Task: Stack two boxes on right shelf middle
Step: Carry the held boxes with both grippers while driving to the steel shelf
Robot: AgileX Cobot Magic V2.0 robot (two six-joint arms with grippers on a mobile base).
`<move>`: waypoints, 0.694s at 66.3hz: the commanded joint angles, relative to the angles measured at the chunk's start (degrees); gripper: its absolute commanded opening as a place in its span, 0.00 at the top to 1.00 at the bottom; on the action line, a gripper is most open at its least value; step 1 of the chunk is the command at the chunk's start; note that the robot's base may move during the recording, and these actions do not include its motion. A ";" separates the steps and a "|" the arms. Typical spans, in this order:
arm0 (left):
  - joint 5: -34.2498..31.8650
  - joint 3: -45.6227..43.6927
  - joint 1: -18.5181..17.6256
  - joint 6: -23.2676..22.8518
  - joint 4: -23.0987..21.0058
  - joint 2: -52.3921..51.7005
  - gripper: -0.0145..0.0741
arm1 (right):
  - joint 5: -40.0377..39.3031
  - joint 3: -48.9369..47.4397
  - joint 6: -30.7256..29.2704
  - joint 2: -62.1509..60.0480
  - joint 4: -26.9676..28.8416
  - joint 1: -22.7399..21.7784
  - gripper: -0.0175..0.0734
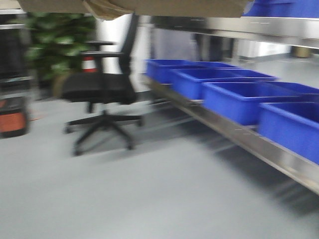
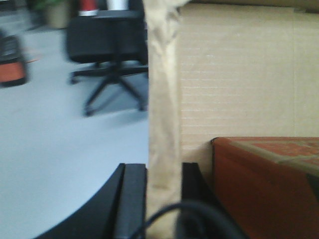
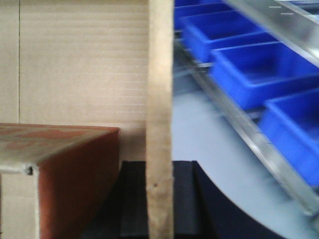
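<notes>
A brown corrugated cardboard box (image 1: 149, 6) hangs across the top edge of the front view, blurred. My left gripper (image 2: 163, 169) is shut on its creased left wall (image 2: 163, 89), one black finger on each side. On the other side, my right gripper (image 3: 159, 167) is shut on the straight right wall (image 3: 160, 74). Inside it lies a second, reddish-brown box (image 2: 264, 184) (image 3: 55, 169), against the back wall (image 2: 234, 74). The steel shelf (image 1: 234, 135) runs along the right, with another steel board (image 1: 269, 26) above it.
Several blue plastic bins (image 1: 234, 99) (image 3: 259, 74) fill the lower steel board, and more (image 1: 284, 7) stand on the upper board. A black office chair (image 1: 102, 89) (image 2: 107, 45) stands on the grey floor to the left, with a plant (image 1: 52, 42) behind it.
</notes>
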 commanded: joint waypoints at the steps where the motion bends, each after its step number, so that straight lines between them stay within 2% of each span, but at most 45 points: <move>1: -1.13 -0.61 0.20 -0.39 3.32 -0.75 0.96 | -1.26 -0.84 0.02 -1.04 -3.47 -0.70 0.99; 46: -1.13 -0.61 0.20 -0.39 3.32 -0.75 0.96 | -1.26 -0.84 0.02 -1.04 -3.47 -0.70 0.99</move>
